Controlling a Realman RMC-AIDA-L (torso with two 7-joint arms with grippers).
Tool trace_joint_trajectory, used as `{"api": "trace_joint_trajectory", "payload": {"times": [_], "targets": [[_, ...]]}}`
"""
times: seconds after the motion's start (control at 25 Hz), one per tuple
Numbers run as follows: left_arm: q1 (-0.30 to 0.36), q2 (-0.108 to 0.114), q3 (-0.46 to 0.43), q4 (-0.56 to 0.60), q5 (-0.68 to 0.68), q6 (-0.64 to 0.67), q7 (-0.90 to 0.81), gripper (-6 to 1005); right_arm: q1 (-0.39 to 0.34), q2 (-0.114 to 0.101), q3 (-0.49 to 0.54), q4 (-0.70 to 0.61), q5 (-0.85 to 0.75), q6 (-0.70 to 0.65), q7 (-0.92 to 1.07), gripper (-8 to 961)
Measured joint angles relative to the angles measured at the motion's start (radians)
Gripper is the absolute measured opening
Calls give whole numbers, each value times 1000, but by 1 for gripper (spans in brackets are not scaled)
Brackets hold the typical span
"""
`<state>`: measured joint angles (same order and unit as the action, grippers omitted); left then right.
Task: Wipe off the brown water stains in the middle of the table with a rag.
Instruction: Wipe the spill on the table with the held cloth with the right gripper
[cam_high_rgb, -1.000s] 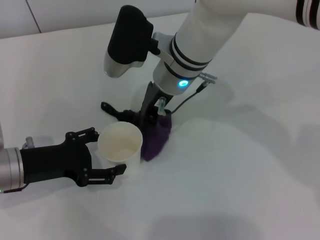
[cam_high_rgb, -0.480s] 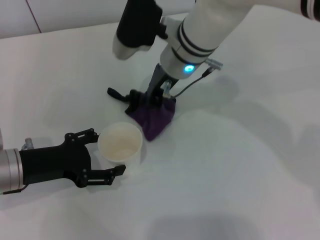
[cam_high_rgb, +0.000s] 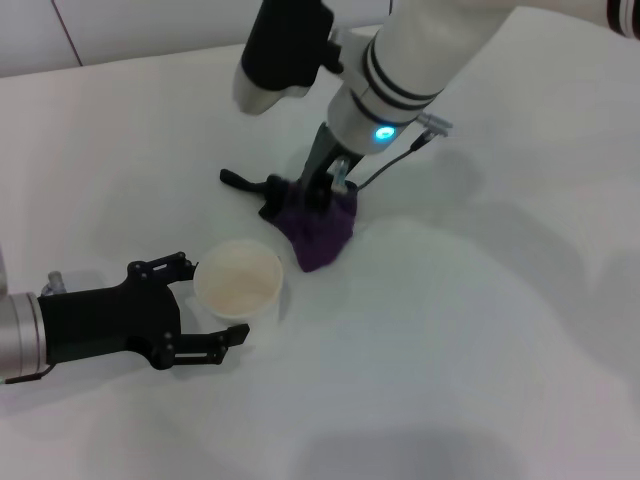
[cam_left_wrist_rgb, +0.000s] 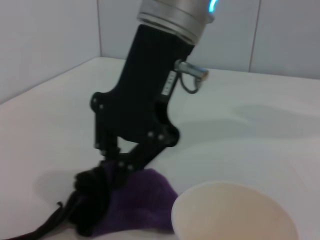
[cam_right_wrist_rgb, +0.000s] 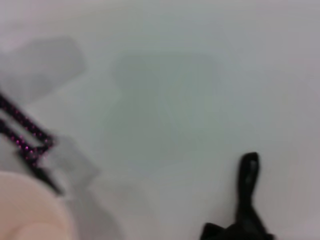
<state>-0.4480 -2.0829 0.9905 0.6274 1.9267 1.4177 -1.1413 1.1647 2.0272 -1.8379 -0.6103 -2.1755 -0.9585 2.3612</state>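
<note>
Overhead, the right gripper (cam_high_rgb: 318, 198) is pinched on the rag (cam_high_rgb: 320, 232), pressing it to the table (cam_high_rgb: 480, 330). Nearer the robot, the left gripper (cam_high_rgb: 212, 306) is spread around a paper cup (cam_high_rgb: 238, 280). From the left wrist, the rag (cam_left_wrist_rgb: 131, 204) bunches under the right gripper (cam_left_wrist_rgb: 114, 170), just beyond the cup (cam_left_wrist_rgb: 232, 212). From the right wrist, the rag's black strip (cam_right_wrist_rgb: 247, 180) shows. No brown water stains are visible.

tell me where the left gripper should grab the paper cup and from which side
Around the upright wall just under the rim, coming in level from the robot's left. The paper cup already stands between the open fingers of the left gripper, and the rag crowds its far side.
</note>
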Motion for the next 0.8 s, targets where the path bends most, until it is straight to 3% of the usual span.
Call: {"api": "trace_joint_trajectory", "payload": {"times": [0.28, 0.8], "targets": [[-1, 0, 3, 0, 0, -7, 0, 891, 0, 1, -31, -17, 158, -77, -95, 89], [5, 1, 7, -3, -3, 17, 0, 886, -1, -1, -58, -36, 180, -76, -100, 88]]}}
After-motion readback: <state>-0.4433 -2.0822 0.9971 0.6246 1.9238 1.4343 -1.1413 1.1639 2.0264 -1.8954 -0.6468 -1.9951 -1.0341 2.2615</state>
